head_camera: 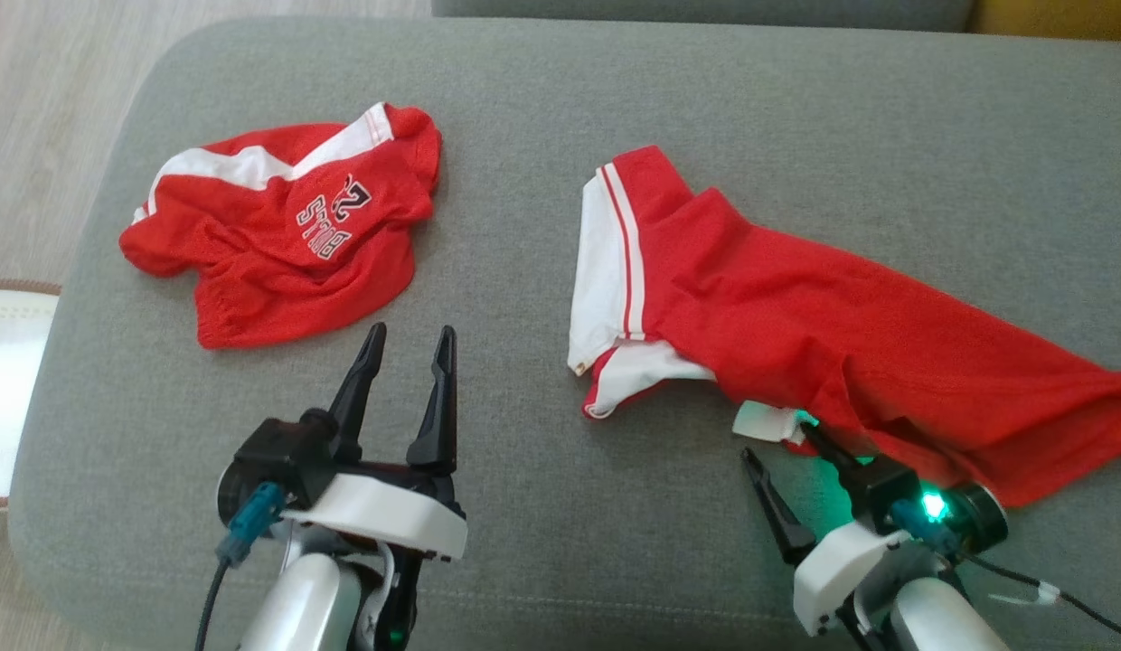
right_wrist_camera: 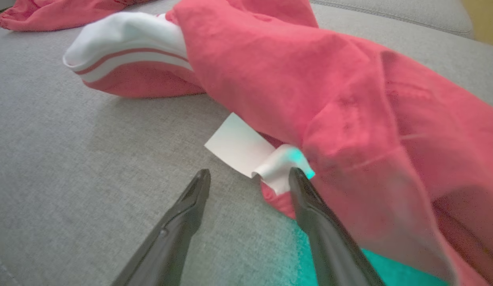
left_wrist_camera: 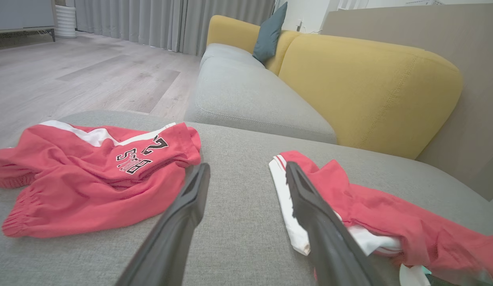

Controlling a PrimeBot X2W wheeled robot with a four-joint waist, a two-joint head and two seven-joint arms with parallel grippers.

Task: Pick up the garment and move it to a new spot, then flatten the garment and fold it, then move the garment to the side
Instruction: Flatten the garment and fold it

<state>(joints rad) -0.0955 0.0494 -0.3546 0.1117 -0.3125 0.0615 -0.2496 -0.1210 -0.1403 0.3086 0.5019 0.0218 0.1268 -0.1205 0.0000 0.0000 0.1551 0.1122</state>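
right hand spread wide at the near edge of the red garment, gripping nothing.
garment lies rumpled on the right half of the grey cushion; one finger of the right hand is at its hem beside a white tag, the other over bare cushion. left hand, also wide and empty, sits between this garment and the printed red shorts on the left.

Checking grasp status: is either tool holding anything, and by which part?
Nothing held. Left tool open; right tool open beside the white tag on the red garment.
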